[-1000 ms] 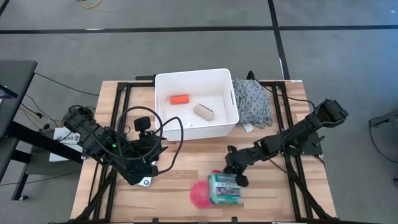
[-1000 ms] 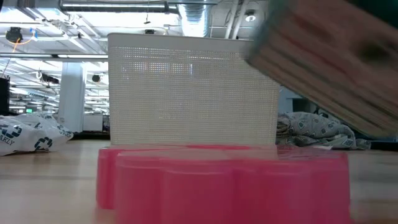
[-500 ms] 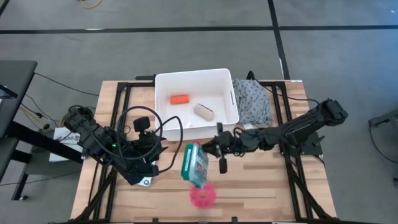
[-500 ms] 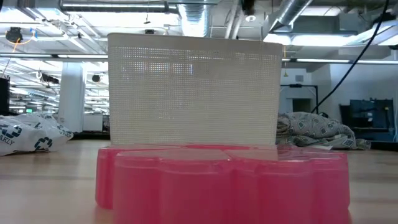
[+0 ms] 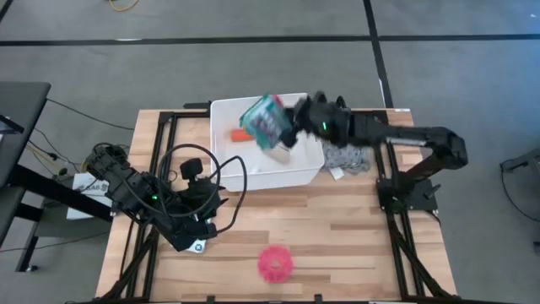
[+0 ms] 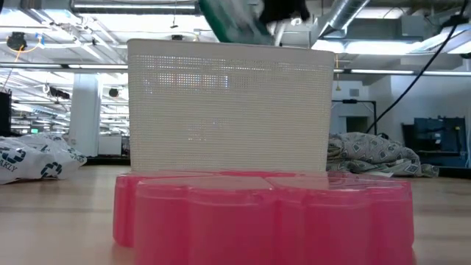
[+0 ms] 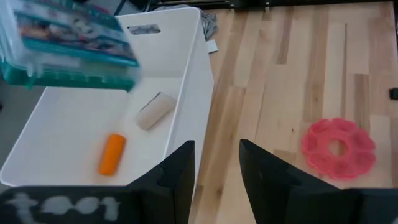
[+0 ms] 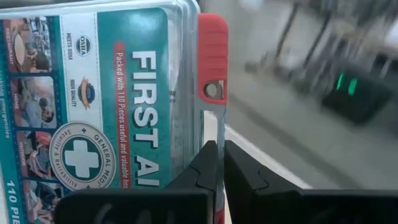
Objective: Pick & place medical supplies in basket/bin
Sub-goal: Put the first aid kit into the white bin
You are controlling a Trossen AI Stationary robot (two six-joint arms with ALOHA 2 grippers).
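One first-aid kit box (image 5: 263, 121) aloft over the white tub (image 5: 306, 168), carried by the right gripper (image 5: 295, 118).

Right jaws pinched tight on the box's clear edge by its red latch; left gripper (image 7: 214, 168) parked high over the tabletop's left side, jaws part-open on nothing. Judgement: bring the box squarely inside the rim and lower it before letting go, steering clear of the orange cylinder (image 5: 244, 134) and beige roll (image 7: 155, 110) already on the tub floor; a thin edge-grip may let it swing. The right wrist view alone reads the "FIRST AI…" lettering and grip point. The left wrist view shows the tub's contents and the pink scalloped piece (image 7: 337, 148) left on the tabletop. The low view adds the white packet (image 6: 33, 163) with dark blue print at far left.
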